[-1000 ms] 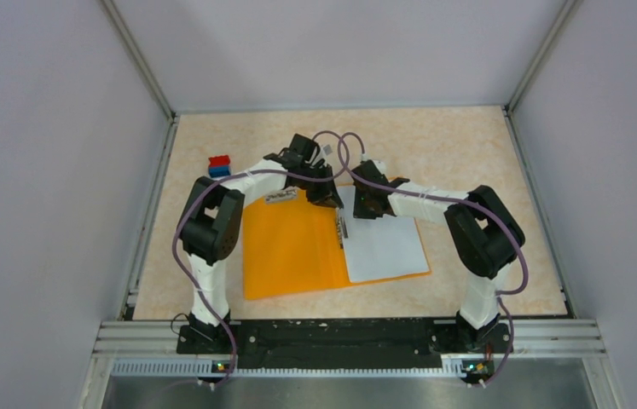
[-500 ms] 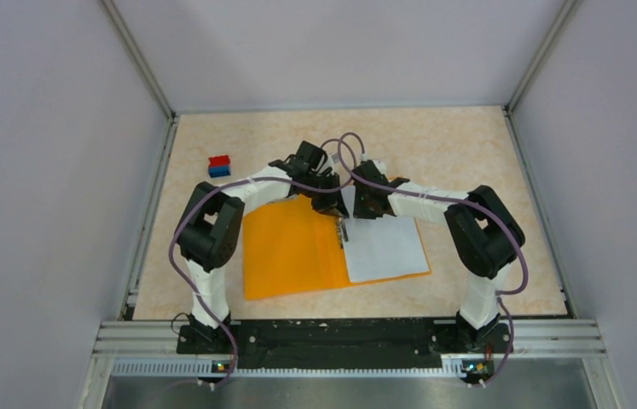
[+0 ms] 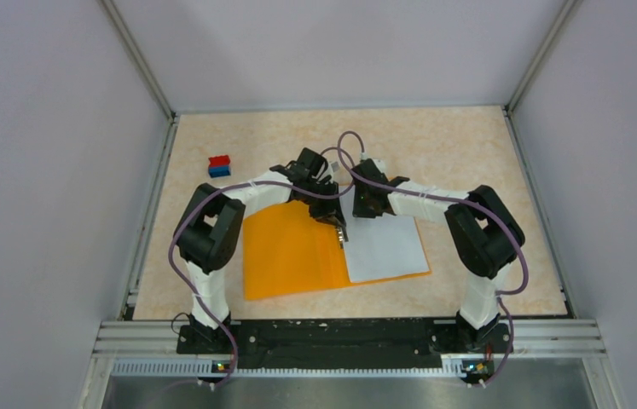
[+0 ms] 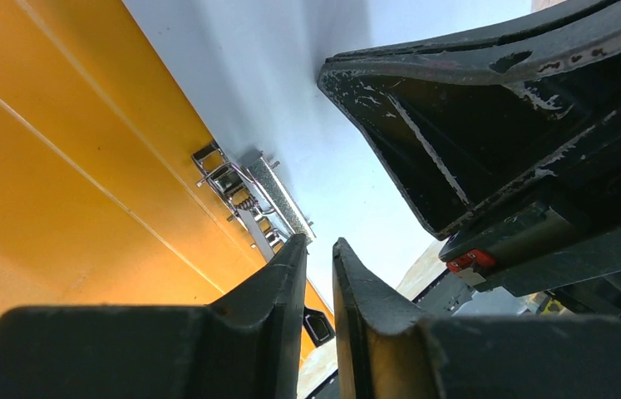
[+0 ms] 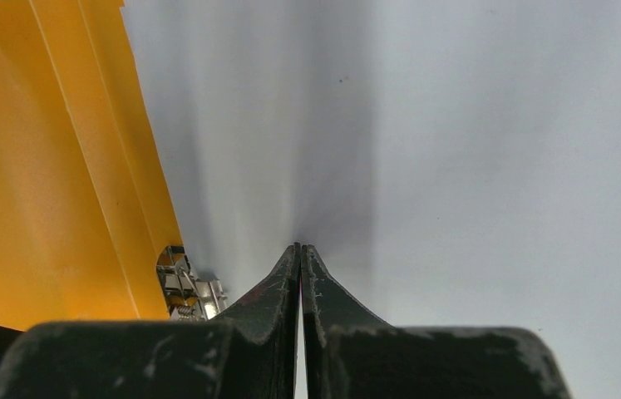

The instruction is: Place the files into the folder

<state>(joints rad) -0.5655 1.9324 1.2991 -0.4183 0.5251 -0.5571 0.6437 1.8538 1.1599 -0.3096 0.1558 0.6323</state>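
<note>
The orange folder (image 3: 289, 251) lies open on the table, with the white files (image 3: 387, 247) on its right half beside the metal clip (image 3: 343, 232). My left gripper (image 3: 332, 215) hangs over the clip at the spine. In the left wrist view (image 4: 319, 241) its jaws are nearly together with nothing between them, just above the clip (image 4: 248, 195). My right gripper (image 3: 364, 203) is shut and empty. In the right wrist view (image 5: 299, 247) its tips rest on the top sheet (image 5: 498, 166), next to the clip (image 5: 186, 291).
A small red-and-blue block (image 3: 219, 165) sits at the far left of the table. Metal frame rails run along the table's sides. The two wrists are close together over the folder's far edge.
My left gripper has swung from the folder's far edge nearer, to over the clip at the spine. The right arm and the sheets have not moved.
</note>
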